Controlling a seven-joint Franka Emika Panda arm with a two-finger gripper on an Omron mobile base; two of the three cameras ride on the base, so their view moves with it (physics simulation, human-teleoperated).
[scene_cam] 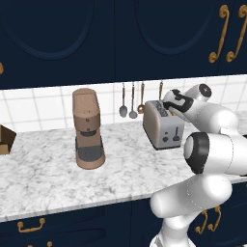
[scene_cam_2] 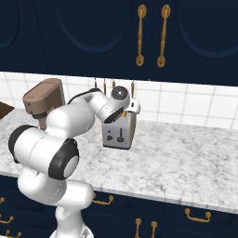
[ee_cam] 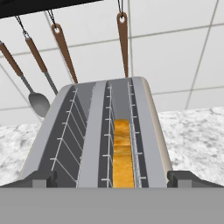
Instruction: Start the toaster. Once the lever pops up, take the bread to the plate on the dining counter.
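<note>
From the left base view, the toaster (scene_cam: pixel 163 125) stands on the marbled worktop (scene_cam: pixel 48 173), right of a brown coffee machine (scene_cam: pixel 87 128). From the right, the lever (scene_cam_2: pixel 120 138) seems low. The hand view shows the bread (ee_cam: pixel 122 153) in the right slot, jaws spread wide, grasping nothing.

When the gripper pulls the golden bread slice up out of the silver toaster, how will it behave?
The golden bread slice looks thin and stands on edge, so it is probably light and fairly stiff. It sits between wire guides in the silver toaster, so it may catch. A hard squeeze could crush it.
</note>
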